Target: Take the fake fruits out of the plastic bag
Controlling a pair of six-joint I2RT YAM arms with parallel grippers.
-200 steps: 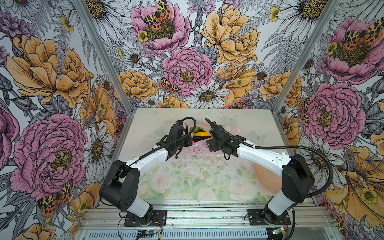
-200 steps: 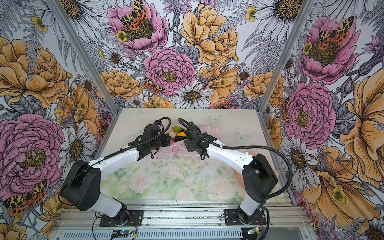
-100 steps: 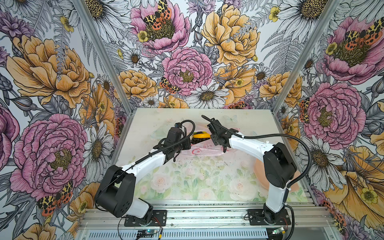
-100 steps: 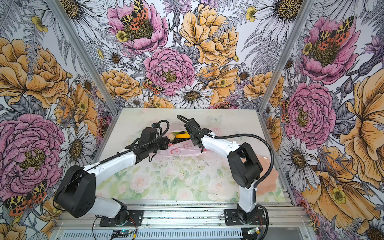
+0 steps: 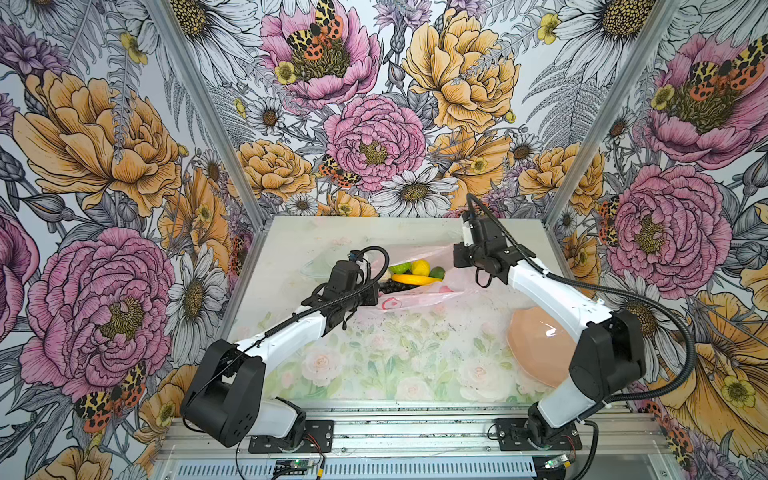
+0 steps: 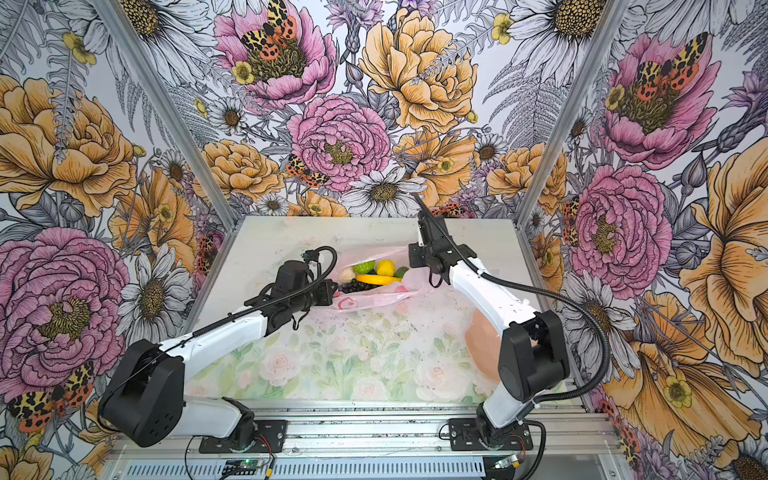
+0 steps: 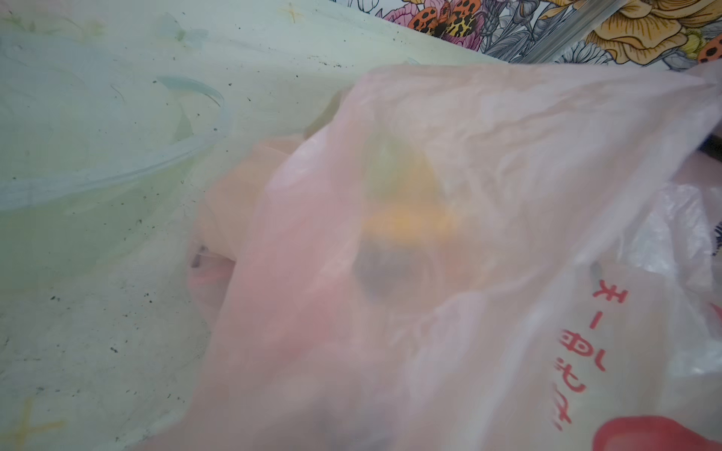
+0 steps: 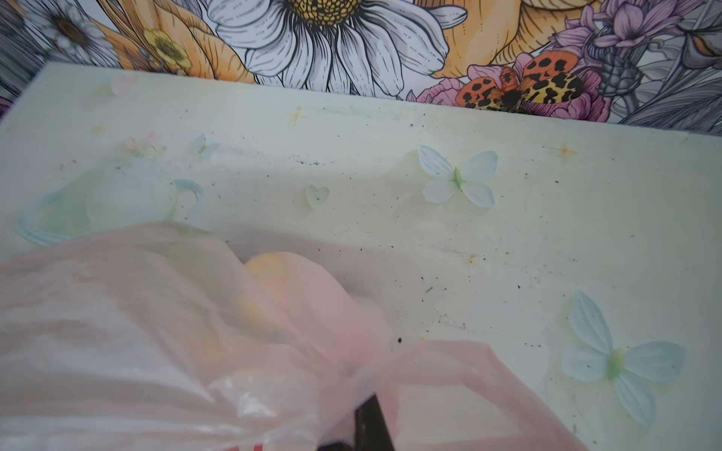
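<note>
The plastic bag lies at the table's middle back, its mouth stretched open between my two grippers. Inside it in both top views lie fake fruits: a yellow banana, a lemon, a lime-green round fruit, a dark grape bunch and a cream pear. My left gripper is shut on the bag's left edge. My right gripper is shut on its right edge, where pink film bunches round one dark finger. In the left wrist view the bag hides the jaws.
A peach-pink plate sits at the right front, partly under my right arm. Floral walls close in the back and both sides. The floral tabletop stretches in front of the bag.
My right gripper swung from over the bag's middle to its right edge and shut on the film. The mouth is pulled wider and more fruit shows. The left gripper kept its hold.
</note>
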